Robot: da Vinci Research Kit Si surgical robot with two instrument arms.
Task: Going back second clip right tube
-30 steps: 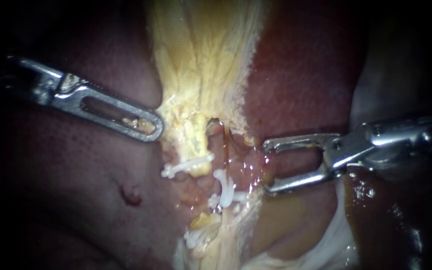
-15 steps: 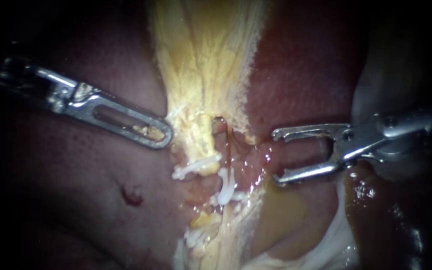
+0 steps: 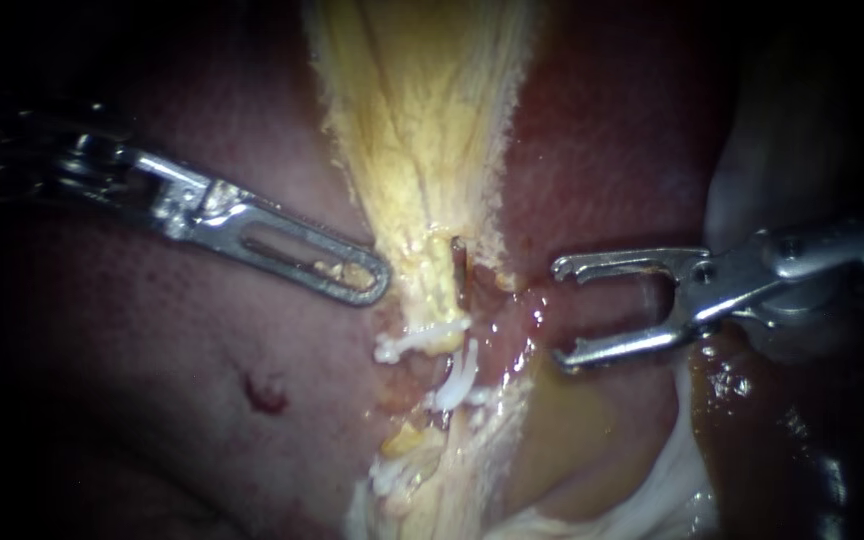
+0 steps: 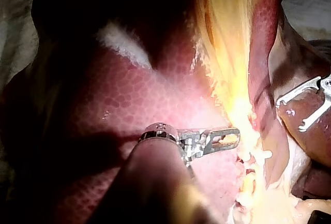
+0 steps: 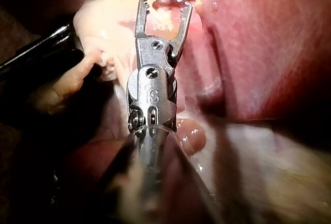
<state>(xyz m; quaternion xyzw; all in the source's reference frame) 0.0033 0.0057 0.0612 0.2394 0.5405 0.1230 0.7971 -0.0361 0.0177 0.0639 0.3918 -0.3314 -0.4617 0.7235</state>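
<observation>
- Endoscope view: the right instrument [image 3: 562, 311] stands further from the tube [image 3: 460, 268] than a second ago. Its tips are now clear of the tube on the right. Its two jaws are spread wide in a fork, with nothing loaded and nothing gripped.
- By this retreat the clip seems to be placed, and the step in hand is the withdrawal.
- The left instrument [image 3: 372, 282] has come in from the left, closer to the tube. The yellow tissue [image 3: 422, 130] and the clips have shifted rightward with it against the liver [image 3: 202, 400]. Its slotted jaws lie together with a yellow crumb in the slot, and no grip on the tissue shows.
- The tube's long axis is upright, along the yellow tissue's edge.
- Just below the tube lie two white clips. The upper clip [image 3: 420, 338] runs nearly crosswise to the tube. The lower clip [image 3: 460, 372] leans steeply, its top towards the tube. Which is the second cannot be told.
- Left wrist view: the left instrument [image 4: 232, 136] has closed jaws whose tip touches the bright yellow tissue [image 4: 227, 53]. The liver [image 4: 129, 94] lies beneath the instrument. The right instrument [image 4: 290, 115] shows beyond the yellow tissue, forked open and empty. The clips are lost in glare.
- Right wrist view: the right instrument [image 5: 164, 3] holds its jaws parted, and white clips and orange-yellow tissue show just ahead of their tips. The tube cannot be made out here.
</observation>
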